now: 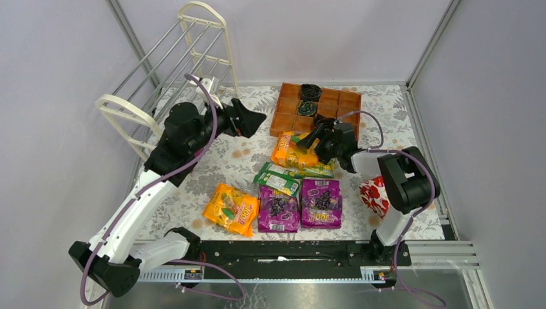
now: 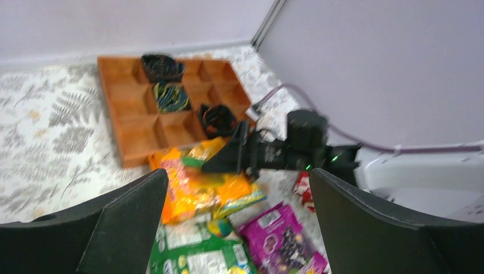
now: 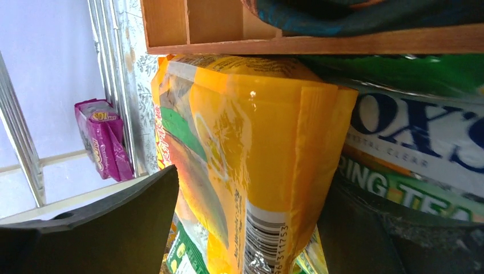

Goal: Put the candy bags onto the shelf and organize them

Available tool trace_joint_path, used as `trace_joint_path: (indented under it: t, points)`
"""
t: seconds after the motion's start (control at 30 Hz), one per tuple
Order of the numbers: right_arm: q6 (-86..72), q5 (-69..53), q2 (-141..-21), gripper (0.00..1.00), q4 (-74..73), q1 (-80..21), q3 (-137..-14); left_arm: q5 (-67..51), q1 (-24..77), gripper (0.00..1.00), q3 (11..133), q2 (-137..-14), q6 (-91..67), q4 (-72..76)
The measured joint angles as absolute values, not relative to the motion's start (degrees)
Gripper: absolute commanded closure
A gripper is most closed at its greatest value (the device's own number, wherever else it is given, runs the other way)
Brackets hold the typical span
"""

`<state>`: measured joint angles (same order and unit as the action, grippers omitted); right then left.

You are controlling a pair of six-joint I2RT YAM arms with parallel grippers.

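Two robot arms reach over a floral desk [image 1: 219,168] strewn with candy bags [image 1: 321,203]. The right arm [image 1: 402,177] stretches toward the middle of the frame. There an orange bag [image 1: 286,151] lies flat just below a wooden tray [image 1: 288,108] that holds black coils [image 1: 310,92]. The right jaws stand wide, with one finger [image 3: 114,228] on each side of this bag. Whether they touch it I cannot tell. In the right wrist view the bag's long axis runs from the tray edge down toward the lens, so the jaws span its short width. It partly overlaps a green bag [image 1: 317,170] to its right.

The left arm [image 1: 183,129] hovers up and left of centre. The left jaws are wide and empty, pointing toward the tray. The shelf [image 1: 112,100], a cream rack with silver rods, stands in the upper left of the frame, just behind that arm and well apart from the orange bag. So the right arm is nearer the bag and the left arm nearer the shelf. The bag likely has to travel leftward across the desk.

Lower in the frame lie a second green bag [image 1: 278,179], a second orange bag [image 1: 230,209] and two purple bags [image 1: 279,209]. One more purple pouch [image 3: 103,137] shows beside silver rods in the right wrist view and is probably already on the shelf. A red-and-white package [image 1: 373,195] sits at the right.
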<state>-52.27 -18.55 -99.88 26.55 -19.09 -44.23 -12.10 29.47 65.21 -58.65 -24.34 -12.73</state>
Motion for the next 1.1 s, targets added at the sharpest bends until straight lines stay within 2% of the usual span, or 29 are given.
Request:
trace_joint_path:
  t: [0.13, 0.23, 0.4, 0.53, 0.63, 0.8, 1.1]
  points:
    - [-54.37, -19.46, -103.07, 0.22, 31.14, -20.34, -44.6, -13.17, 29.47, 0.01, 69.36, -61.14, -26.28, -9.41]
    - [-55.53, -19.49, -104.99, 0.32, 34.33, -21.58, -44.6, -13.52, 29.47, 0.01, 70.89, -62.78, -26.65, -8.84]
    - [-57.74, -19.75, -107.15, 0.37, 40.23, -23.55, -43.72, -12.78, 29.47, 0.01, 71.24, -63.05, -24.8, -9.13]
    - [-59.33, -19.73, -107.53, 0.43, 43.86, -25.08, -42.7, -10.33, 29.47, 0.01, 68.16, -58.85, -22.24, -8.01]
    - [-60.88, -19.38, -107.85, 0.51, 46.44, -26.57, -42.48, -8.54, 29.47, 0.01, 64.66, -53.89, -20.64, -7.14]
    - [-63.92, -18.68, -108.86, 0.6, 51.13, -29.32, -42.52, -6.68, 29.47, 0.01, 62.94, -49.76, -19.07, -5.72]
    - [-69.47, -18.52, -111.77, 0.66, 56.27, -32.45, -43.57, -4.36, 29.47, 0.01, 61.63, -46.54, -17.91, -4.86]
